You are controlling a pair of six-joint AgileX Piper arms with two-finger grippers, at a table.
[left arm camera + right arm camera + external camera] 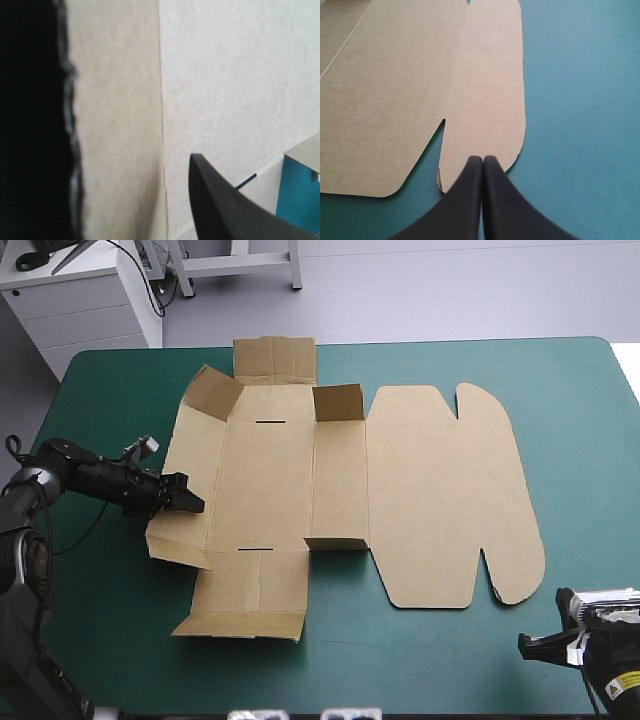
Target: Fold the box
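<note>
A flat sheet of brown cardboard, the box, lies spread on the teal-green table cover. Its rounded lid is to the right and short flaps stand up along its left and far sides. The box's far flap almost reaches the table's far edge, and bare cover borders its other three sides. The left tool sits at the box's left edge with its black fingers parted and board filling the gap; one fingertip is cut off. The right tool, clenched on nothing, points at the lid's near corner.
</note>
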